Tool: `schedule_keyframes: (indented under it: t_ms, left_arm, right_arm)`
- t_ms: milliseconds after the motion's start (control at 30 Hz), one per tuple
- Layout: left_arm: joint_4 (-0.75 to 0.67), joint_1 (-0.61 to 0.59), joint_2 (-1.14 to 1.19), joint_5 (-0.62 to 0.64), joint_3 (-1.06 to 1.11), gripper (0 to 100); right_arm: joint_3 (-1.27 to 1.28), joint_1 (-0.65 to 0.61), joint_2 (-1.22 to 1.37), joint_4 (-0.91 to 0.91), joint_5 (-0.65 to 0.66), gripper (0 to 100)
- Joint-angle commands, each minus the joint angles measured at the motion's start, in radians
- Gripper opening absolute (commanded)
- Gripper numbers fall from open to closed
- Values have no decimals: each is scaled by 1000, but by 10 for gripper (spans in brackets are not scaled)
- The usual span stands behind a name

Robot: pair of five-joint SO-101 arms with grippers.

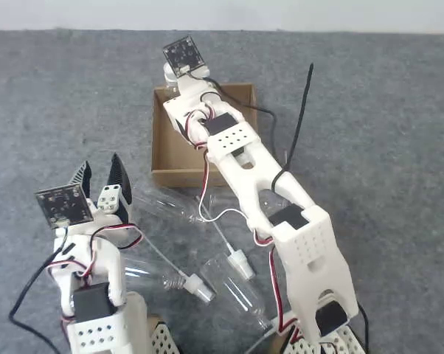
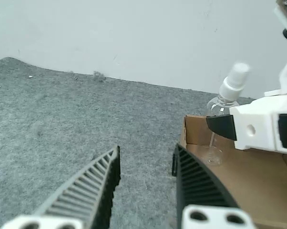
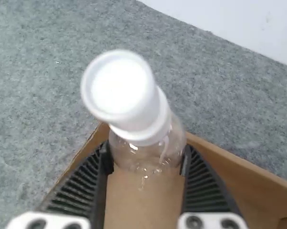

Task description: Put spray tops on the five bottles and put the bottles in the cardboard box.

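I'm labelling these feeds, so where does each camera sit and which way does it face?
High view: fixed above, looking down; left arm, right arm, cardboard box.
Left wrist: on left arm, facing box and wall past its open left tool.
Right wrist: on right arm, looking down over right tool gripping the bottle.
Shared: both wrist views show that bottle.

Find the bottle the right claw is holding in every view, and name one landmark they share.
High view: bottle at the right arm's far end, white top peeking out above the cardboard box.
Left wrist view: bottle above the box wall, beyond the left claw.
Right wrist view: bottle between the right claw fingers, cap toward the camera.
Shared landmark: the cardboard box.
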Motion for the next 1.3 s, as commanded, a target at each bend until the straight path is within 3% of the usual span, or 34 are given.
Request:
schedule_keyframes:
  t_ms: [0, 1267]
  left_arm:
    - [-31, -5, -15, 8, -18, 166]
    - [-34, -5, -15, 5, -18, 166]
  right_arm:
    - [-40, -36, -24, -7, -12, 69]
    - [-41, -76, 24, -7, -2, 74]
